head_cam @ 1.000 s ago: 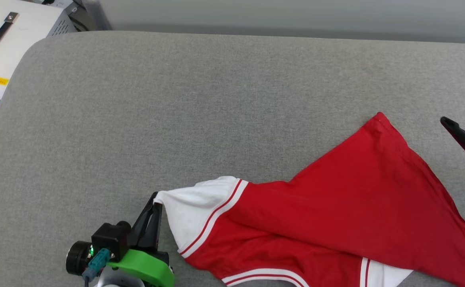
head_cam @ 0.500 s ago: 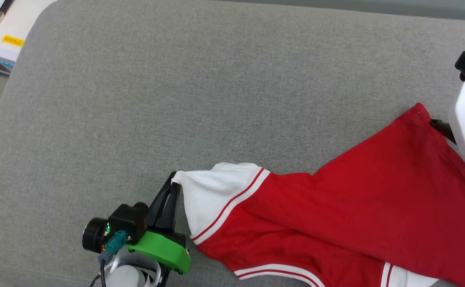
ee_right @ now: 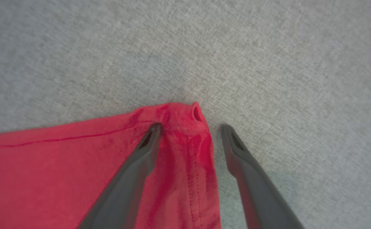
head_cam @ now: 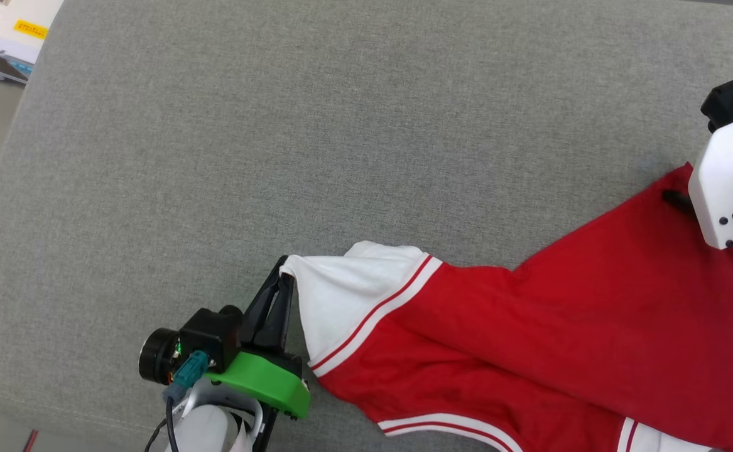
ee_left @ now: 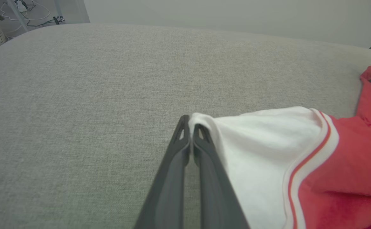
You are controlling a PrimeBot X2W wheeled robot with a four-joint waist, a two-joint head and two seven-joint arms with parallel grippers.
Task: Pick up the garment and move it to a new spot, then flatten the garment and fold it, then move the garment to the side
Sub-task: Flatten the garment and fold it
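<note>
The red garment (head_cam: pixel 561 326) with white, stripe-trimmed sleeves lies creased on the grey cushion (head_cam: pixel 278 125).

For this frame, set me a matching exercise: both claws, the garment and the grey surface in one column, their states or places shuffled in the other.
Column one:
1. left claw
2. right claw
3. garment
4. grey padded surface

Column two:
A. jaws open, astride a red corner of cloth
B. lies under everything, bare on the far side
C. shut on the tip of a white sleeve
D. lies rumpled, red with white sleeves

Pairs: 1-C, 2-A, 3-D, 4-B
</note>
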